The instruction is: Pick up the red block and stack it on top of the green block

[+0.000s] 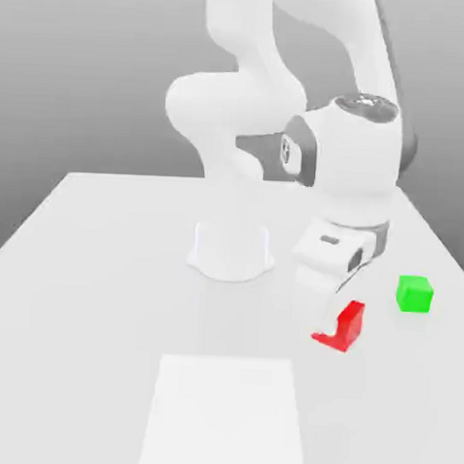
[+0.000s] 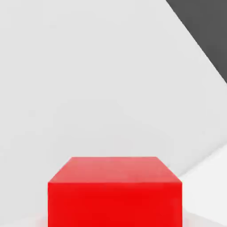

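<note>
the gripper is at the red block, pointing down over the table, with its two fingers closed in against opposite sides of the block. it has hold of the red block and nothing else; the jaws stand apart only by the block's width. the hand covers part of the block in the exterior view, and a red corner shows past the finger toward the exterior view's left. whether the block touches the table beneath the gripper i cannot tell.

the green block sits on the table to the exterior view's right of the gripper, apart from it and a little farther back from the camera. it stands upright and flat, and the red block is not on it.

the arm's base is to the exterior view's left of the gripper and farther back. a white panel lies nearer the camera than the gripper, off to the exterior view's left. in the hand view the red block shows a flat top and one plain side, close to the hand.
</note>
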You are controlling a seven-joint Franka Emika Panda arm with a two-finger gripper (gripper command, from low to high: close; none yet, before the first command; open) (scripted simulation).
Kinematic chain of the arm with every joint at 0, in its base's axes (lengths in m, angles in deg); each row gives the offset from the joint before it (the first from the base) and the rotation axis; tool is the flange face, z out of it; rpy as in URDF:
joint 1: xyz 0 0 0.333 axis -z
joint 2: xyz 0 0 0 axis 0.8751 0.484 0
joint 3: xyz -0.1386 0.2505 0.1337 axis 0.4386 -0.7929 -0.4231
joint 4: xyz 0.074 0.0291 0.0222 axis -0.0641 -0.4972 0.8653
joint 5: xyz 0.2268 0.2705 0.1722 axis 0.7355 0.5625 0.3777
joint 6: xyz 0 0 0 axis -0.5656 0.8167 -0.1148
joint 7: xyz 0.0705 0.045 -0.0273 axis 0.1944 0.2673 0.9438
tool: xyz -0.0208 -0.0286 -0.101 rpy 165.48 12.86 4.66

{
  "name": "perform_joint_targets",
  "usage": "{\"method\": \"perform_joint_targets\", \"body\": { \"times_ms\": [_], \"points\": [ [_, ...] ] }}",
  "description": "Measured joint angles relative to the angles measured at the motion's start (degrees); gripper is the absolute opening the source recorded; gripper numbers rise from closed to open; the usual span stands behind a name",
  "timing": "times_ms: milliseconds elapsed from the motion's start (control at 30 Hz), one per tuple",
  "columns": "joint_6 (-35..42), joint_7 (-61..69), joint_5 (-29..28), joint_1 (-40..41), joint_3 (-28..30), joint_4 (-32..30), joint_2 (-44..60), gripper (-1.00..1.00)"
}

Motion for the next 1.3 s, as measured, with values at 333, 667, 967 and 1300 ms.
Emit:
{"method": "perform_joint_targets", "body": {
  "times_ms": [333, 667, 967, 1300],
  "points": [
    [2.66, -22.46, 5.08, -13.16, -15.73, -0.73, -3.52, -1.0],
    [1.9, -37.7, 1.93, -16.59, -25.03, -0.51, -1.61, -1.0],
    [-3.79, -45.3, -8.72, -13.42, -25.55, -0.07, 5.26, -1.0],
    [-10.51, -53.47, -20.31, -14.52, -22.17, -0.51, 13.01, 1.0]
  ]
}}
